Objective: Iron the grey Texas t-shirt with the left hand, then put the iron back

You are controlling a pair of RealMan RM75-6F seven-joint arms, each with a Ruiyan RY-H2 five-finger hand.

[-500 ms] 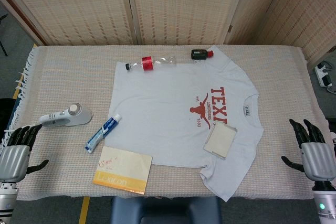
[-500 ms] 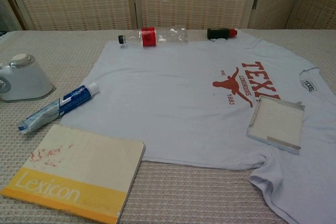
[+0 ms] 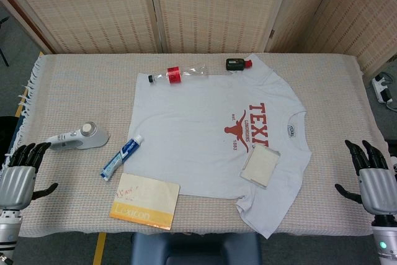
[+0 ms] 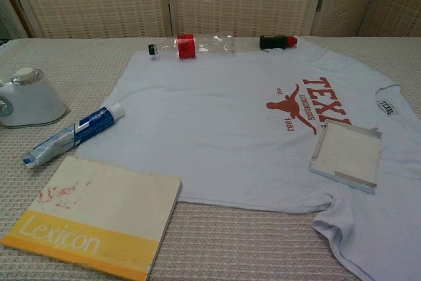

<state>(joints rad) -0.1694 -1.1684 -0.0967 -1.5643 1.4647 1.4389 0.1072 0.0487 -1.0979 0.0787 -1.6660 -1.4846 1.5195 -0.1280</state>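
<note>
A table (image 3: 74,85) covered with a woven beige cloth fills both views. Spread flat over its middle and right lies the grey Texas t-shirt (image 3: 198,134), collar to the right, its red longhorn print toward that side.

At the near left a yellow and cream Lexicon book (image 3: 145,201) lies flat, its far right corner just touching the shirt's near hem. On the shirt's near right part rests a flat, metal-edged square tile (image 3: 260,168), just near of the print.

The left hand (image 3: 20,175) hovers at the near left edge of the table, palm down, dark fingers spread apart and holding nothing; it touches no object. The right hand (image 3: 372,181) sits at the near right edge in the same way, fingers apart, empty, well clear of the shirt's sleeve.

The white iron (image 3: 77,138) stands on the cloth at the left, well apart from the shirt and a little beyond the left hand's fingertips, untouched.

A clear plastic bottle (image 3: 180,74) with a red label lies on its side along the shirt's far edge. A blue and white toothpaste tube (image 3: 122,157) lies between the iron and the shirt, its cap at the shirt's left edge. A small black device (image 3: 237,64) with a red end lies at the far edge, right of the bottle.
</note>
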